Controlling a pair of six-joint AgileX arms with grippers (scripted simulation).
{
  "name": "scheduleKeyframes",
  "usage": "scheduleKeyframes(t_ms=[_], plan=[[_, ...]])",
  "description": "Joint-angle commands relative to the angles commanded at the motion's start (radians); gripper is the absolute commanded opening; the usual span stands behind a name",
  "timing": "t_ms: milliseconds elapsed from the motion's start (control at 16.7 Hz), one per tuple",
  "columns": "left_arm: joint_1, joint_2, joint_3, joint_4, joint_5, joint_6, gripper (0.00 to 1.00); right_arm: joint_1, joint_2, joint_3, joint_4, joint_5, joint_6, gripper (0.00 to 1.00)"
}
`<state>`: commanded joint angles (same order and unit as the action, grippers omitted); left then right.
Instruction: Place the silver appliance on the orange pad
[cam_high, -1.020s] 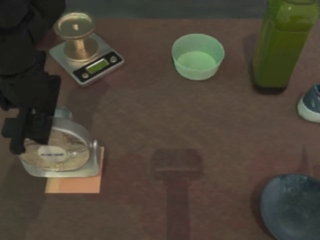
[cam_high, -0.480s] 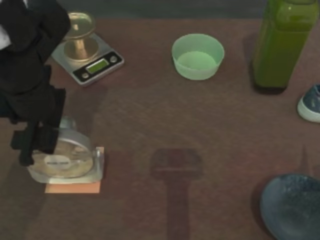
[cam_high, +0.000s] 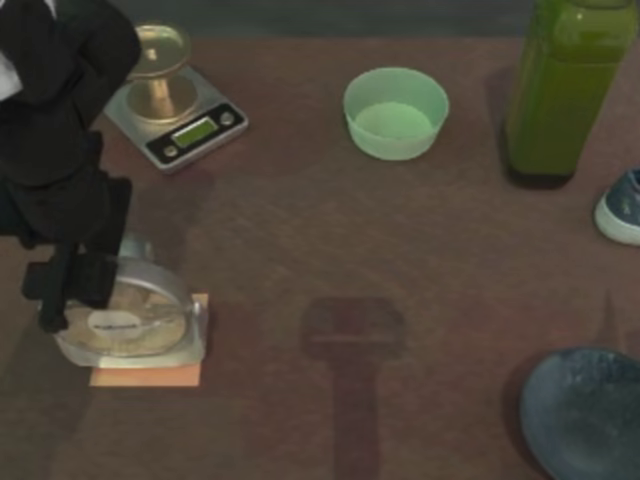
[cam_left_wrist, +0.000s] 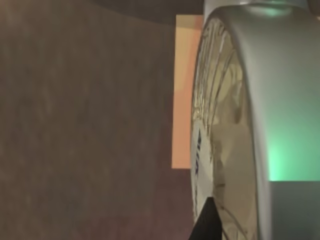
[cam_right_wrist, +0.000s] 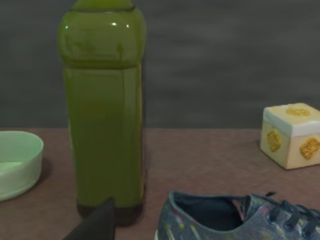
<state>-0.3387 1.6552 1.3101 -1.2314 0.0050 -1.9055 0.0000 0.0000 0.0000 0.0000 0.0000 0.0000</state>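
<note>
Silver appliance: the shiny all-metal silver appliance (cam_high: 130, 325), with a flat round disc-shaped plate and a blocky base, stands upright at the left side of the brown counter (cam_high: 320, 260), disc face towards the front, resting on the orange pad and covering most of it. In the left wrist view its disc rim (cam_left_wrist: 260, 125) fills the frame just beside the pad.
Orange pad: the thin flat light-orange square pad (cam_high: 150, 376) shows only as a strip along the appliance's near edge and a sliver at its right side; the left wrist view shows a bare band of it (cam_left_wrist: 182, 90).
Left end effector: the black left end effector (cam_high: 65, 290) sits over the appliance's left edge, touching it; whether its fingers are gripping or parted I cannot tell, since the arm hides them from above and the wrist view shows only one dark tip.
Right arm: not seen from above; its wrist camera faces the bottle and shoe at the counter's right side.
Other things: a flat grey kitchen scale with green display and gold stand (cam_high: 175, 110) at far left; a pale green plastic bowl (cam_high: 396, 112) at far middle; a tall green bottle (cam_high: 565, 85); a dark blue sneaker (cam_high: 620, 208) at the right edge; a dark blue-grey plate (cam_high: 585, 410) at near right; a cream box with yellow patches (cam_right_wrist: 291, 134).
</note>
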Motion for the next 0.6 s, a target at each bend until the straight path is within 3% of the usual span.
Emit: scheduleKeyframes(t_ms=[480,600], plan=[[0.0,0.0,0.0,0.0,0.0,0.0,0.98,0.0,0.0,0.0,0.0,0.0,0.0,1.0],[0.0,0.0,0.0,0.0,0.0,0.0,1.0,0.0,0.0,0.0,0.0,0.0,0.0,1.0]])
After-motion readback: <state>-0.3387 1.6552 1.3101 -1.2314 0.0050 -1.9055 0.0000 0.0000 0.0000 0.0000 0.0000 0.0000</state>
